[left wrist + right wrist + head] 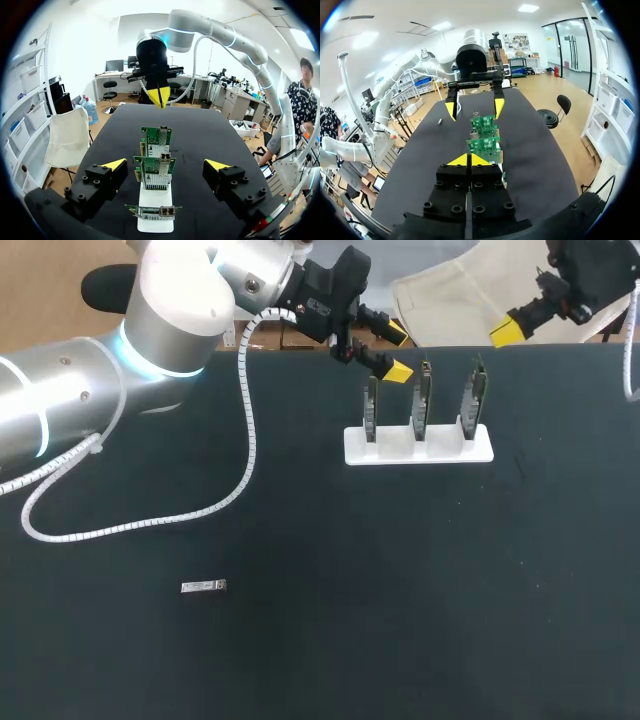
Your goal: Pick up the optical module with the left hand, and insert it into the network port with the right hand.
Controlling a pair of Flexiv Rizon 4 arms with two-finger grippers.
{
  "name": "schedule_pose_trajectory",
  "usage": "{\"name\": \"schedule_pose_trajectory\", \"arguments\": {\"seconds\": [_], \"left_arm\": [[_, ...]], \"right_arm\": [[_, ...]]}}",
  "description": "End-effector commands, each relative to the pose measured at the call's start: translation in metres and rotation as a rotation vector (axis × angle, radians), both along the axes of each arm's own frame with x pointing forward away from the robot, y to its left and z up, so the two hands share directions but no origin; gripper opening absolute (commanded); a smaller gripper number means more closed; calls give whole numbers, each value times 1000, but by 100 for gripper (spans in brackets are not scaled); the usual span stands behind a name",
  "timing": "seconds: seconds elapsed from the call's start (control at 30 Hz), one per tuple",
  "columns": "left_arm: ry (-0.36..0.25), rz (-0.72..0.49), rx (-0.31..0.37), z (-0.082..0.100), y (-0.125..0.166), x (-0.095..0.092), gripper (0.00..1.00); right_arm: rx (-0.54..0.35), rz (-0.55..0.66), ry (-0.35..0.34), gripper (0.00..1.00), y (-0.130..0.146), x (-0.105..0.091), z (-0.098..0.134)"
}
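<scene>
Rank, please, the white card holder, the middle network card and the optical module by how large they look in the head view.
1. white card holder, clearly the largest
2. middle network card, seen edge-on, so a thin strip
3. optical module, the smallest

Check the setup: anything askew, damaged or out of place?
Nothing damaged or spilled; the three cards stand upright in the white holder. One oddity: the left gripper, open, hangs by the cards, while the optical module lies alone, far from it.
</scene>
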State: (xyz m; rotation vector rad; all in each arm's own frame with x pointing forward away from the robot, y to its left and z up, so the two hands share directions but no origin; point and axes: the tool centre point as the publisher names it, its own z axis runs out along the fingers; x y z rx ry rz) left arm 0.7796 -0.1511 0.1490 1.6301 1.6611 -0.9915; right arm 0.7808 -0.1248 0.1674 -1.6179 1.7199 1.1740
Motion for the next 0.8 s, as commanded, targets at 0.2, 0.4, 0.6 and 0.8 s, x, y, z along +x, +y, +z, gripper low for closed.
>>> {"name": "schedule_pose_trajectory", "arguments": {"seconds": [0.2,0.4,0.6,0.8], "left_arm": [[2,-2,4,0,0,1,100],[2,-2,4,0,0,1,100],[2,-2,4,0,0,1,100],[2,-2,4,0,0,1,100]], "right_arm": [[-16,-30,-17,0,-10,-11,0],[-27,-39,-14,0,-15,-13,-2],[-34,-39,-17,0,-17,-14,-3],[-44,-40,-23,0,-18,-12,-4]]}}
